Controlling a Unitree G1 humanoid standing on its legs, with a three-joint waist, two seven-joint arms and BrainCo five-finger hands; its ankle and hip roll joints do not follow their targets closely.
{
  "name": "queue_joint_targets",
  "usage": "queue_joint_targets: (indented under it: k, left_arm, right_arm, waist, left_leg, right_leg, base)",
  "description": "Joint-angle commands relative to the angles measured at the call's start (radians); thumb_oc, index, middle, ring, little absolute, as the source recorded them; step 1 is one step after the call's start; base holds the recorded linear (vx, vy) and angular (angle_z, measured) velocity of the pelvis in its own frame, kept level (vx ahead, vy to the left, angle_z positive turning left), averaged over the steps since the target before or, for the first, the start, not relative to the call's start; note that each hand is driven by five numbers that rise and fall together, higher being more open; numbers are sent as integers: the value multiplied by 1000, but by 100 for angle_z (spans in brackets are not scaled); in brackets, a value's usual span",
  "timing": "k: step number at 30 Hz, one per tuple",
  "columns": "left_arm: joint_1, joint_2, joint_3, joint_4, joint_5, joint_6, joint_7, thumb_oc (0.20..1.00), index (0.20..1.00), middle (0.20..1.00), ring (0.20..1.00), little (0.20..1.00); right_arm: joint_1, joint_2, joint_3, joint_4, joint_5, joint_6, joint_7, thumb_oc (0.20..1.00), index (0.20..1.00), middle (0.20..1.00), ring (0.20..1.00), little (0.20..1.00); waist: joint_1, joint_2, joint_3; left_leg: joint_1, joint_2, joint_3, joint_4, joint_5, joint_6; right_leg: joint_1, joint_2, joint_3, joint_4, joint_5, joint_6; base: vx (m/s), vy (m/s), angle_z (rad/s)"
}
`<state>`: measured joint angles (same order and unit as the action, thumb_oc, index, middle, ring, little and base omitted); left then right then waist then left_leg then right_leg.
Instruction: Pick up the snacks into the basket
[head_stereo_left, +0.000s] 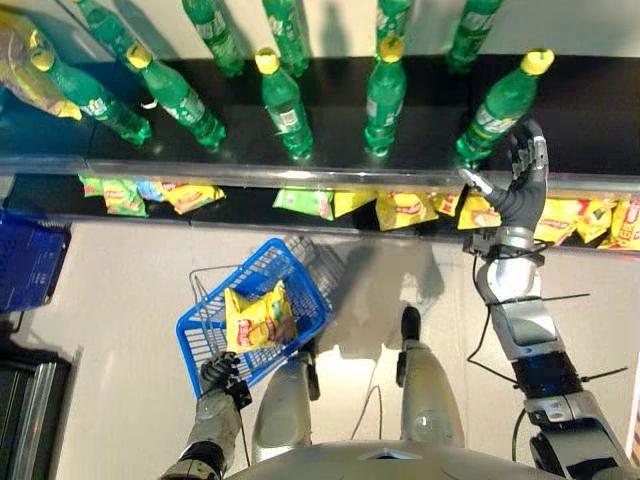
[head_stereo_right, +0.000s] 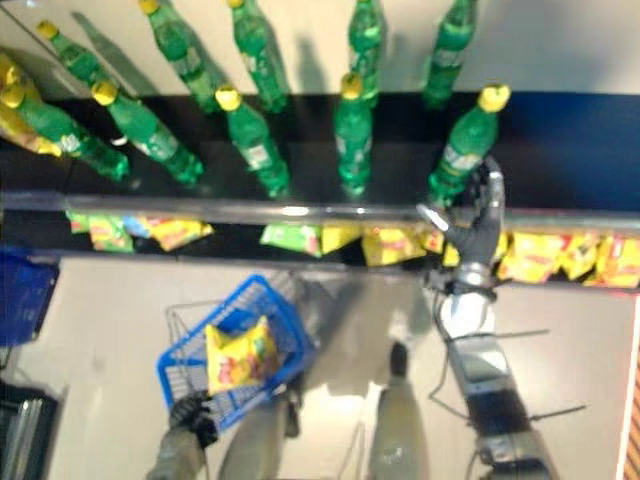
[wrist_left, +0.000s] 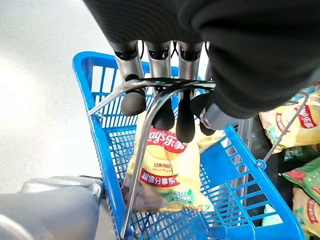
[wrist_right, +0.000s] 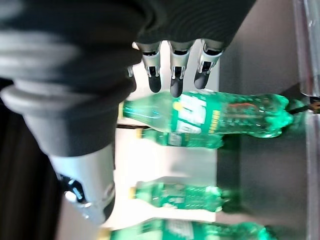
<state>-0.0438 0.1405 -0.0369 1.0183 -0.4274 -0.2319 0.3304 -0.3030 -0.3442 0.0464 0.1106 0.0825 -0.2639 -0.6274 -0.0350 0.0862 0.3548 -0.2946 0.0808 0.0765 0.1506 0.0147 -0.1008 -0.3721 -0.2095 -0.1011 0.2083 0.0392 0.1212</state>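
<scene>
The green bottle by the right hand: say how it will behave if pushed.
The green bottle stands tall and narrow near the shelf edge, so it probably tips easily. Being round, it would likely roll once down. The right hand is open beside it.

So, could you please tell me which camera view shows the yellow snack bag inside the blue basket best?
The left wrist view: the yellow snack bag lies close up in the blue plastic basket, whose metal handle the left robot hand grips. Both eye views show the bag smaller, from above. The right wrist view faces green bottles instead.
</scene>
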Motion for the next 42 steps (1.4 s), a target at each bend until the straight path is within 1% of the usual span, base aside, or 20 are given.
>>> queue_joint_targets:
  k: [1, 2, 4, 5, 8, 14, 18, 29, 35, 39, 42]
  left_arm:
    - [5, 69, -14, -42, -19, -57, 84, 200, 200, 200, 200, 200]
    - [2, 72, -29, -68, -12, -63, 99, 200, 200, 200, 200, 200]
    - [4, 72, -37, -82, -10, -64, 102, 200, 200, 200, 200, 200]
    - [0, 74, -43, -86, -9, -65, 102, 200, 200, 200, 200, 200]
    - [-8, 75, -46, -84, -9, -62, 102, 200, 200, 200, 200, 200]
    - [-12, 73, -64, -101, -6, -65, 107, 200, 200, 200, 200, 200]
    - [0, 69, -74, -114, -8, -64, 110, 200, 200, 200, 200, 200]
    - [-4, 80, -58, -92, -13, -63, 114, 200, 200, 200, 200, 200]
    - [5, 84, -72, -113, -25, -63, 107, 200, 200, 200, 200, 200]
    - [5, 93, -84, -137, -35, -65, 103, 200, 200, 200, 200, 200]
    - [2, 96, -87, -144, -40, -65, 100, 200, 200, 200, 200, 200]
  right_arm:
    - [-32, 32, -56, -91, -105, 9, -173, 1000, 1000, 1000, 1000, 1000]
    - [-50, 38, -71, -85, -137, 24, -219, 1000, 1000, 1000, 1000, 1000]
    - [-65, 42, -69, -79, -132, 25, -218, 1000, 1000, 1000, 1000, 1000]
    - [-81, 49, -57, -73, -103, 22, -210, 1000, 1000, 1000, 1000, 1000]
    - [-108, 47, -43, -65, -102, 21, -208, 1000, 1000, 1000, 1000, 1000]
    - [-152, 51, -32, -51, -116, 25, -235, 1000, 1000, 1000, 1000, 1000]
    - [-170, 60, -44, -37, -123, 34, -273, 1000, 1000, 1000, 1000, 1000]
    - [-207, 69, -49, -9, -81, 13, -281, 1000, 1000, 1000, 1000, 1000]
    - [-292, 71, -60, 35, -51, 10, -306, 1000, 1000, 1000, 1000, 1000]
    - [-382, 53, -66, 91, -26, 14, -329, 1000, 1000, 1000, 1000, 1000]
    - [-415, 41, -63, 105, -22, 15, -328, 1000, 1000, 1000, 1000, 1000]
  waist:
    - [10, -19, -17]
    - [11, -12, -10]
    - [12, -9, -8]
    - [10, -7, -2]
    - [10, -5, 4]
    - [12, -1, 12]
    - [15, 1, 14]
    - [22, 6, 7]
    - [28, 17, 12]
    - [33, 26, 21]
    - [36, 27, 26]
  left_leg:
    - [-24, -5, -11, 109, -67, 38]
    - [-33, -10, -13, 116, -70, 41]
    - [-37, -12, -12, 118, -71, 43]
    - [-45, -15, -10, 122, -73, 45]
    - [-53, -19, -9, 121, -72, 47]
    - [-68, -23, -10, 123, -69, 50]
    - [-79, -27, -13, 125, -69, 53]
    - [-99, -32, -22, 133, -69, 55]
    - [-112, -35, -23, 141, -72, 57]
    - [-121, -39, -22, 140, -70, 60]
    - [-125, -41, -23, 140, -70, 62]
  right_leg:
    - [4, -14, 25, -8, 43, 45]
    - [-6, -14, 28, -4, 43, 44]
    - [-11, -13, 31, -3, 44, 45]
    - [-20, -14, 38, -1, 47, 44]
    - [-28, -14, 43, -4, 52, 44]
    - [-44, -13, 49, -2, 53, 40]
    - [-52, -14, 49, 2, 52, 39]
    - [-70, -14, 51, 18, 48, 38]
    - [-86, -14, 56, 28, 48, 40]
    - [-96, -13, 59, 28, 49, 38]
    - [-100, -12, 60, 30, 48, 37]
  base:
    - [0, 0, 0]
    - [0, 0, 0]
    - [0, 0, 0]
    - [0, 0, 0]
    - [5, 6, -1]
    - [0, 0, 0]
    - [0, 0, 0]
    - [0, 0, 0]
    - [0, 0, 1]
    - [0, 0, 0]
    - [8, -2, -2]
